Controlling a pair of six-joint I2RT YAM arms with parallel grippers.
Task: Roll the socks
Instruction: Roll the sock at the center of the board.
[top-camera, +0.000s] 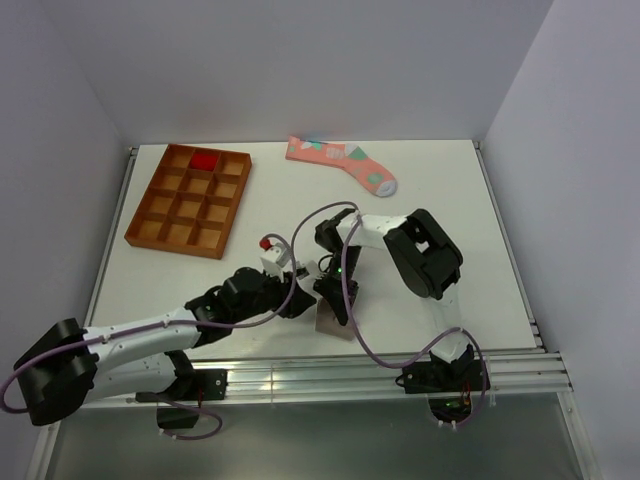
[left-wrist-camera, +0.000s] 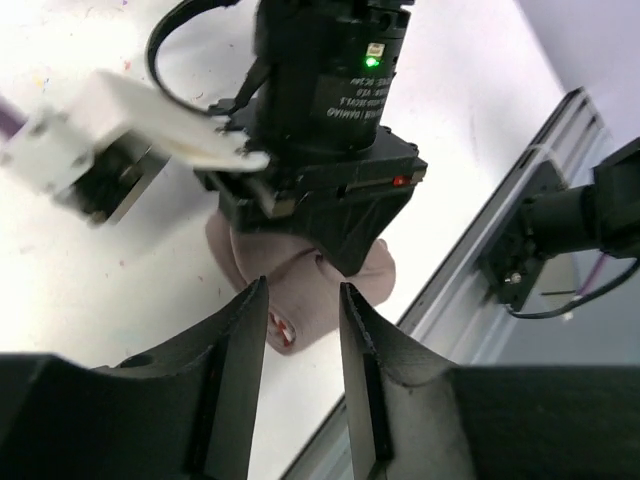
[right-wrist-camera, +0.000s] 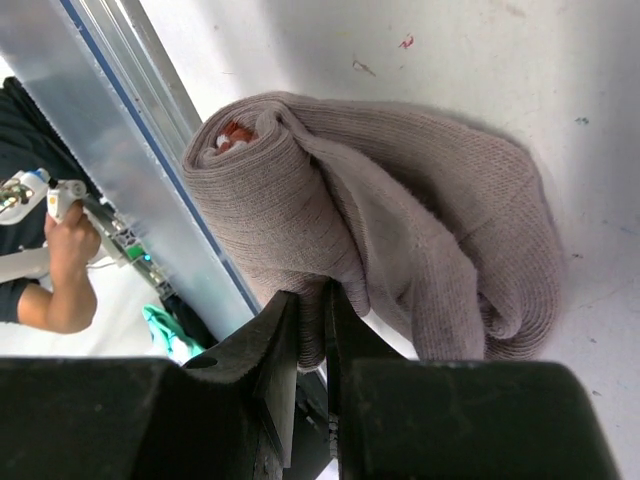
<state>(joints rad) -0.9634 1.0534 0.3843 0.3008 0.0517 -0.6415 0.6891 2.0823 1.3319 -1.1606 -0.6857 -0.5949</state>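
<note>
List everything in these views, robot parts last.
table: one, white.
wooden tray: one, brown, twelve compartments, back left.
red sock: one, in the tray's back-row middle compartment.
salmon-pink sock: one, teal and white patches, flat at the back.
grey-brown sock: one, partly rolled, at the near edge.
left gripper: one, black, open, facing the grey-brown sock.
right gripper: one, black, shut on a fold of the grey-brown sock.

Top view: grey-brown sock (top-camera: 335, 325) partly under my R gripper (top-camera: 333, 298), a large part shows. Its striped cuff (right-wrist-camera: 235, 135) is rolled inside, just a sliver visible. Red sock (top-camera: 205, 160) too small for detail.
</note>
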